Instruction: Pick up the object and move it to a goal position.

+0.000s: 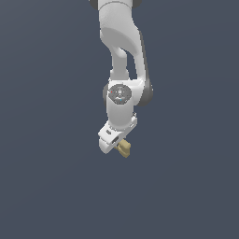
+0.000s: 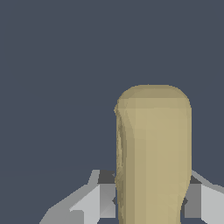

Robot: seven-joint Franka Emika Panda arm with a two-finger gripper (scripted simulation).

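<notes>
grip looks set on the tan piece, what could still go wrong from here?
1. The object sticks far out past the end effector; held near one end, it may pivot or slip in transit.
2. In the exterior view it sits in line with the end effector, but placement may still miss.

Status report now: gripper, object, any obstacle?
Gripper shut on tan object. Object sticks out past fingers. No obstacle visible.

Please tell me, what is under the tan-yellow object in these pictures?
Behind the tan-yellow object both views show only plain dark blue-grey background; no surface, shadow or other item appears. The fingers flank its sides. The object itself covers whatever lies directly behind it in the wrist view.
</notes>
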